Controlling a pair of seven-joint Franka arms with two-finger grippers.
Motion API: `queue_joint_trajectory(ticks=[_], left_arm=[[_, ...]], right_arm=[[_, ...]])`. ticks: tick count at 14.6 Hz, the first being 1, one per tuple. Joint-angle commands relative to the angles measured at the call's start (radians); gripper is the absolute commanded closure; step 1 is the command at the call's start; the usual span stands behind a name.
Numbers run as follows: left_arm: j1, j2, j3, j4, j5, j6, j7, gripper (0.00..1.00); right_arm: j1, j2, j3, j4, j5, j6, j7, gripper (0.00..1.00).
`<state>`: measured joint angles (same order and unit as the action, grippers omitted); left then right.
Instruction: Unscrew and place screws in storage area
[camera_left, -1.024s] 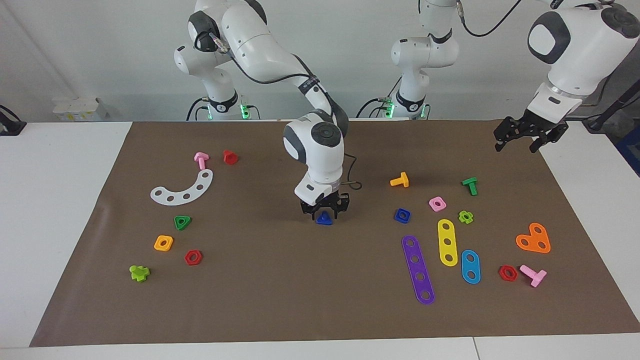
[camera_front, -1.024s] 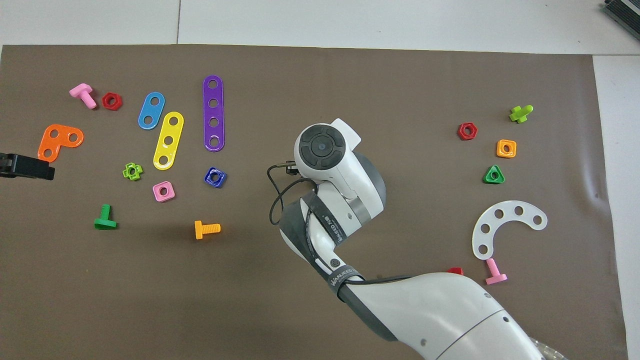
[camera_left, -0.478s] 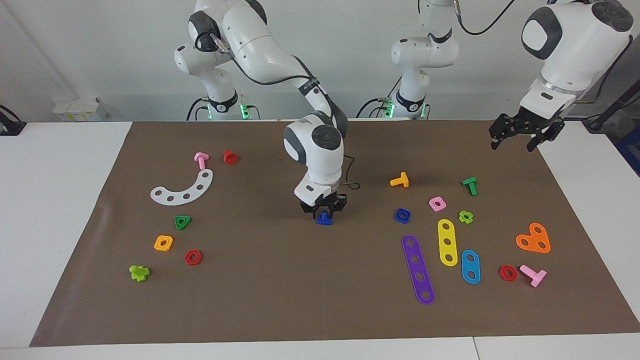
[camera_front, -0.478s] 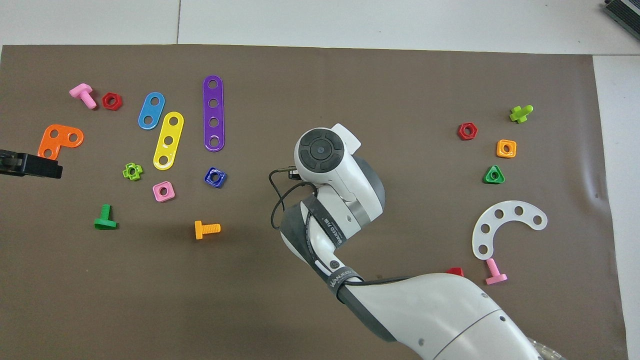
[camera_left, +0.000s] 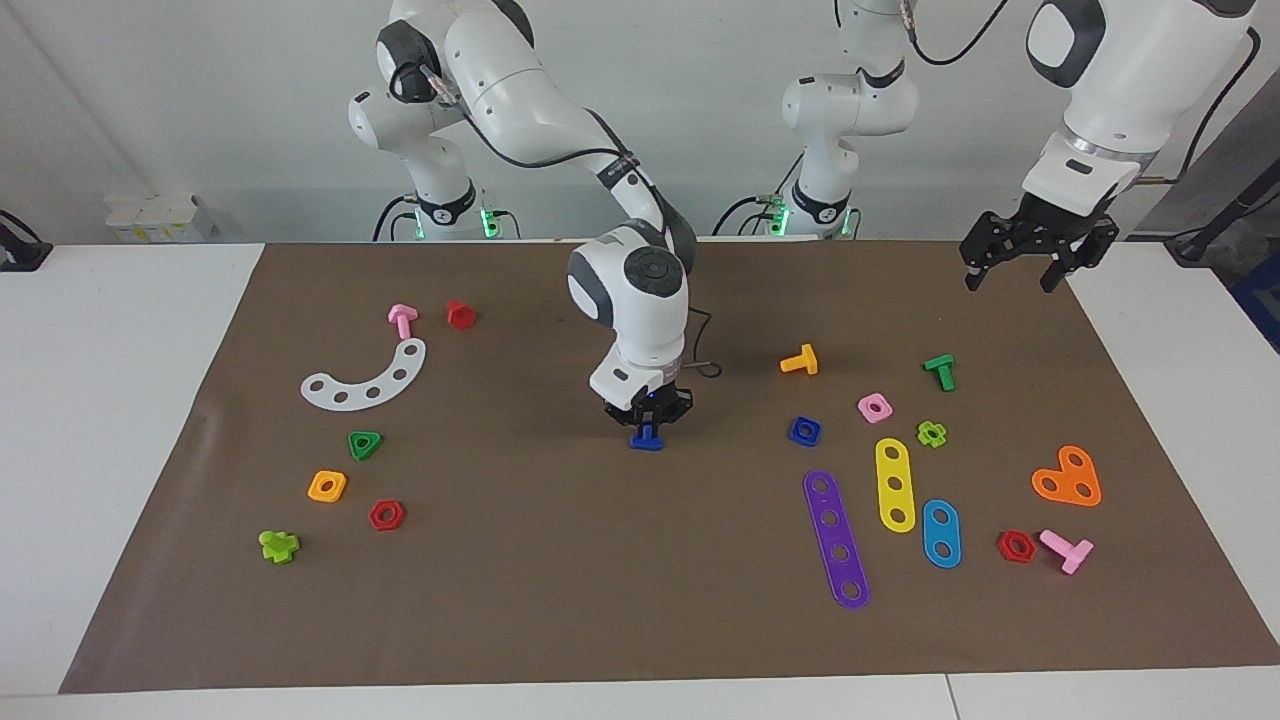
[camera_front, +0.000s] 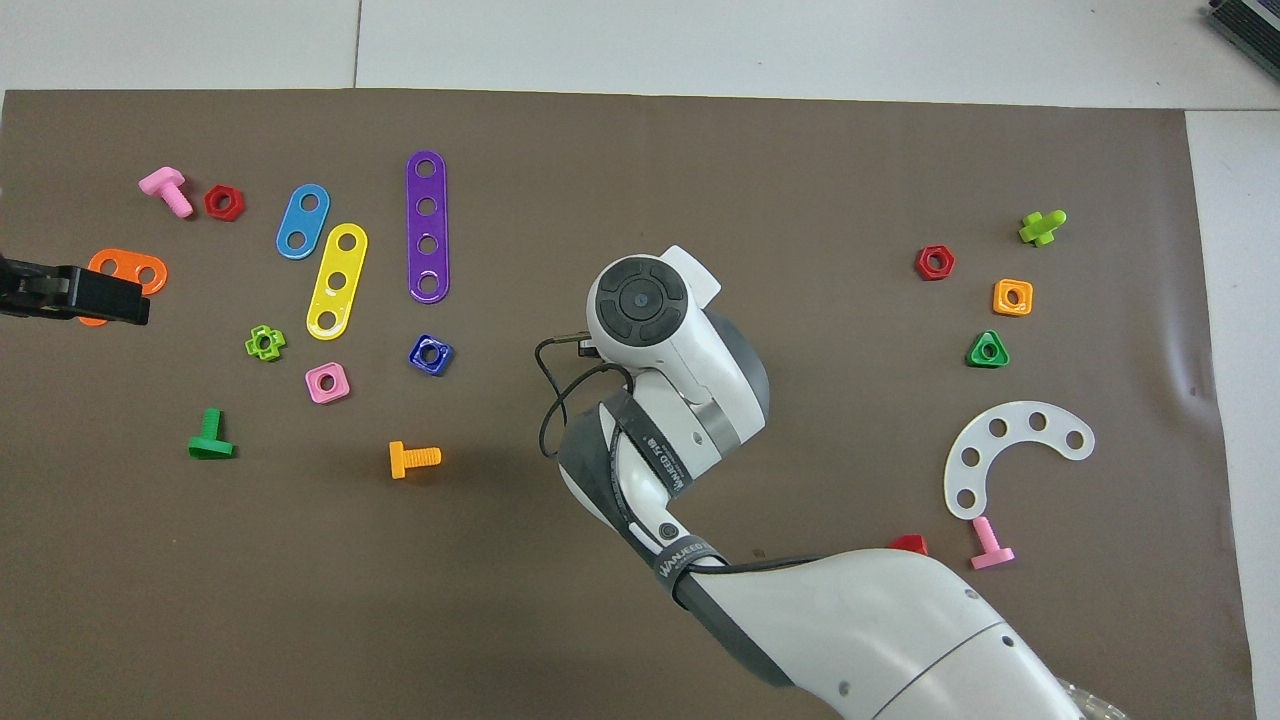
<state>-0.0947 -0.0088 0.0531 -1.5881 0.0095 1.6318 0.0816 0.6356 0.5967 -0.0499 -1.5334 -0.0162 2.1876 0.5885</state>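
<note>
A small dark-blue screw (camera_left: 646, 441) stands on the middle of the brown mat. My right gripper (camera_left: 647, 426) points straight down and is shut on it. In the overhead view the right arm's wrist (camera_front: 645, 300) covers the screw. The storage area (camera_left: 440, 440) is the stretch of mat toward the right arm's end, around the white curved strip (camera_left: 368, 378) and scattered nuts. My left gripper (camera_left: 1010, 280) hangs open and holds nothing, high over the mat's edge at the left arm's end; only its tip (camera_front: 75, 297) shows in the overhead view.
Purple (camera_left: 836, 538), yellow (camera_left: 894, 484) and blue (camera_left: 941, 533) strips, an orange plate (camera_left: 1068, 478), a blue square nut (camera_left: 804, 431) and orange (camera_left: 800, 360), green (camera_left: 940, 371) and pink (camera_left: 1066, 548) screws lie toward the left arm's end.
The right gripper's fingers have shut on the dark-blue screw. The left gripper has risen and drifted a little toward the table's middle.
</note>
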Motion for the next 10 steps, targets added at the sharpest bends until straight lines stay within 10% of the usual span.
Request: queue_joint_trajectory(ticks=[1,10], left_arm=[[0.088,0.024,-0.103,0.069,0.02,-0.052,-0.022,0.0],[0.101,-0.033,-0.13,-0.03,0.018,0.002,-0.062,0.0]], right_arm=[[-0.007,-0.02,-0.001,0.013,0.012,-0.008,0.024,1.0],[-0.335,-0.302,-0.002,-0.111,0.012,-0.212,-0.273,1.0]])
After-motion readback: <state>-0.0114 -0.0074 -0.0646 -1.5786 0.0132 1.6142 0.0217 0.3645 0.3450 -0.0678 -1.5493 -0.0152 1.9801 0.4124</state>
